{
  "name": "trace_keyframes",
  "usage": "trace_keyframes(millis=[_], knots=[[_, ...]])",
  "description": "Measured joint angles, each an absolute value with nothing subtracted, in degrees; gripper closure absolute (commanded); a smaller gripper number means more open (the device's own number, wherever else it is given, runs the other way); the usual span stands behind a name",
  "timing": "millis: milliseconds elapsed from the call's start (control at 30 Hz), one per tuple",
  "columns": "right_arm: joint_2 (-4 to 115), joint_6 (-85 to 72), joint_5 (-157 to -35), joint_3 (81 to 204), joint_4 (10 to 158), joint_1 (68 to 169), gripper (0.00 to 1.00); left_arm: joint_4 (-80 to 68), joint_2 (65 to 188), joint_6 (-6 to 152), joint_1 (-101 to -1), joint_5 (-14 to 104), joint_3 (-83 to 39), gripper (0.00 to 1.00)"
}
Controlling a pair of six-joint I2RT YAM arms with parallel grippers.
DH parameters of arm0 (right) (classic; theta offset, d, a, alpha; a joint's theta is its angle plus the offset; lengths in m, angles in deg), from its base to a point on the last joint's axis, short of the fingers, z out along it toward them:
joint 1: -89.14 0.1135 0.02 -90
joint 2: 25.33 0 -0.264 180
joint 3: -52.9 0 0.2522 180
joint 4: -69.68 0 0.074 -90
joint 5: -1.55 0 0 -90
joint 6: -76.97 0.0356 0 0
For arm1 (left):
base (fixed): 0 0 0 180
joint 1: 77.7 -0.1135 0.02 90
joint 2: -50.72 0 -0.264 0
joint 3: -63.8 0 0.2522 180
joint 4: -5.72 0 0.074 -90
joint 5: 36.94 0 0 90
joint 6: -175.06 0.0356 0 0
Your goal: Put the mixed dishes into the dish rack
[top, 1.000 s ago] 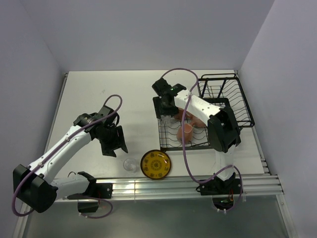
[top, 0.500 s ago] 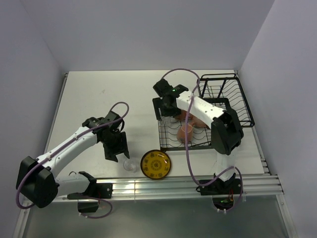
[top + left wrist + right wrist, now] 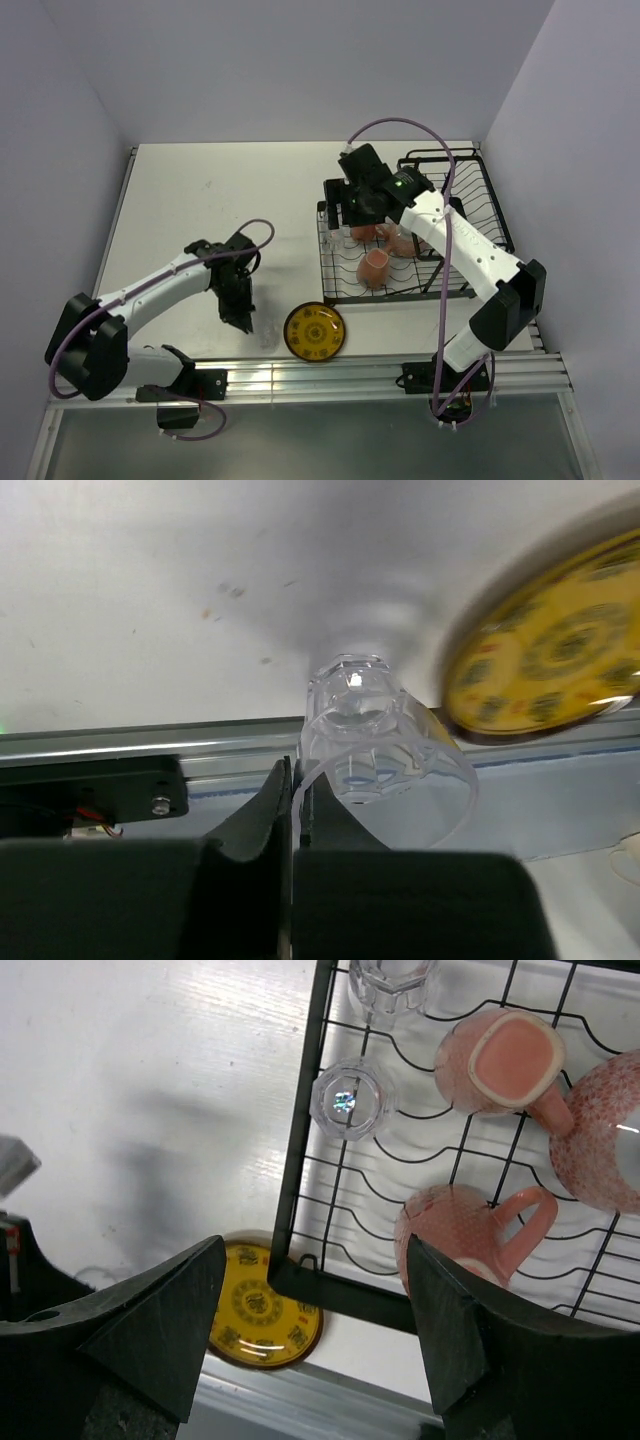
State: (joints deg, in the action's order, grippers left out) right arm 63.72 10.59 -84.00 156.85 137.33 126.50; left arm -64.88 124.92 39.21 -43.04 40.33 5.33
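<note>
The left arm (image 3: 150, 290) and the right arm (image 3: 470, 250) were made of white links with black joints. A purple cable (image 3: 395, 121) was looped along each. A green light (image 3: 398, 183) was seen on the right arm's black wrist, toward two o'clock in the top view.

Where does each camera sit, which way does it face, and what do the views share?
Top external: above and behind the arms, facing down at the table, rack and plate; both arms show.
Left wrist: on the left arm, facing the glass and plate; left claw shows.
Right wrist: high over the rack, facing down; right claw shows.
Shared: the plate, in all three.
</note>
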Motion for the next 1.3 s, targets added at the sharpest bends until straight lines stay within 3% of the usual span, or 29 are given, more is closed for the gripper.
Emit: trace_keyframes(millis=[233, 333, 400, 500, 767, 1000, 1300], knots=[[64.9, 10.5, -91.4, 167.2, 143.4, 125.3, 0.20, -72.4, 135.5, 43.2, -47.3, 41.9, -27.4, 1.00], [65.1, 11.2, -99.6, 171.5, 143.4, 122.7, 0.20, -70.9, 136.8, 44.5, -53.6, 36.0, -41.1, 1.00], [64.9, 11.9, -106.2, 172.3, 142.6, 120.6, 0.20, -67.7, 135.1, 43.6, -58.6, 30.1, -43.3, 1.00], [64.9, 13.2, -116.1, 172.3, 140.8, 118.0, 0.20, -61.6, 131.0, 38.4, -64.1, 20.7, -39.9, 1.00], [62.7, 19.1, -135.3, 166.8, 129.3, 117.3, 0.20, -20.5, 119.5, 6.0, -63.1, 0.1, -11.0, 1.00], [62.7, 23.0, -141.4, 165.6, 123.5, 117.4, 0.20, -1.8, 119.0, -7.7, -62.8, -3.1, -8.4, 1.00], [63.0, 27.8, -146.8, 165.6, 117.5, 117.4, 0.22, 5.5, 118.8, -13.0, -61.1, -3.1, -8.3, 1.00]])
